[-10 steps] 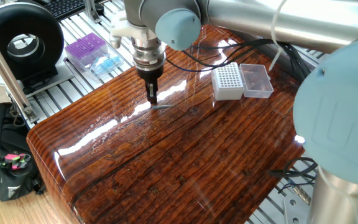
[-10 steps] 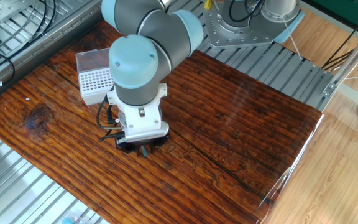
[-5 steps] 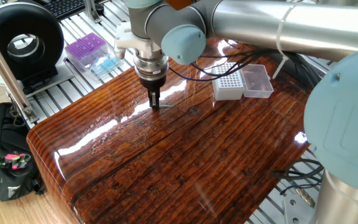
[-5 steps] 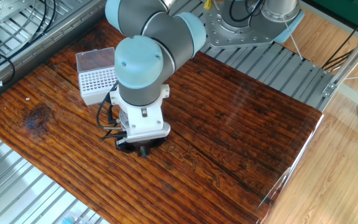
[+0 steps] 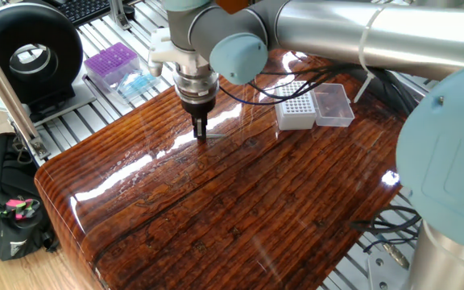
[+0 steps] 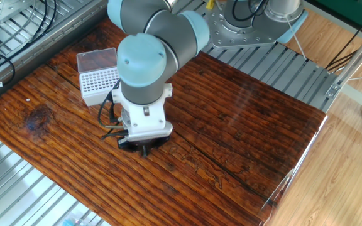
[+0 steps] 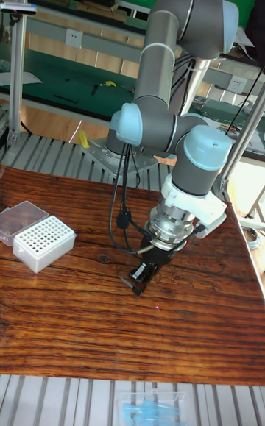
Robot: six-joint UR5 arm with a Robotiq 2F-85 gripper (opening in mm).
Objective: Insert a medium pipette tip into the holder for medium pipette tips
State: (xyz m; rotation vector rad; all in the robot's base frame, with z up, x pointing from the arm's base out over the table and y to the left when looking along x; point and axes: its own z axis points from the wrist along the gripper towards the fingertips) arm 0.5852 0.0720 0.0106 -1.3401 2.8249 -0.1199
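The medium pipette tip (image 7: 128, 281) lies flat on the wooden table, a thin grey sliver poking out to the left of my fingers in the tall fixed view. My gripper (image 7: 139, 285) points straight down with its fingertips at the table, right over the tip's thicker end. The fingers look close together, but I cannot make out the gap. From one fixed view the gripper (image 5: 201, 135) stands left of the holder (image 5: 294, 106), a white box with a hole grid. The holder (image 7: 44, 243) is well apart from the gripper, and the wrist hides the fingertips in the other fixed view.
The holder's clear lid (image 5: 333, 105) lies open beside it. A purple tip box (image 5: 111, 63) and a light-blue pack (image 5: 138, 82) sit on the metal rails past the table's far-left edge. A black round device (image 5: 29, 52) stands to the left of them. Loose cables (image 6: 109, 129) hang by the wrist.
The gripper has shifted slightly right and down onto the tip over the last second. Since half a second ago it has hardly moved.
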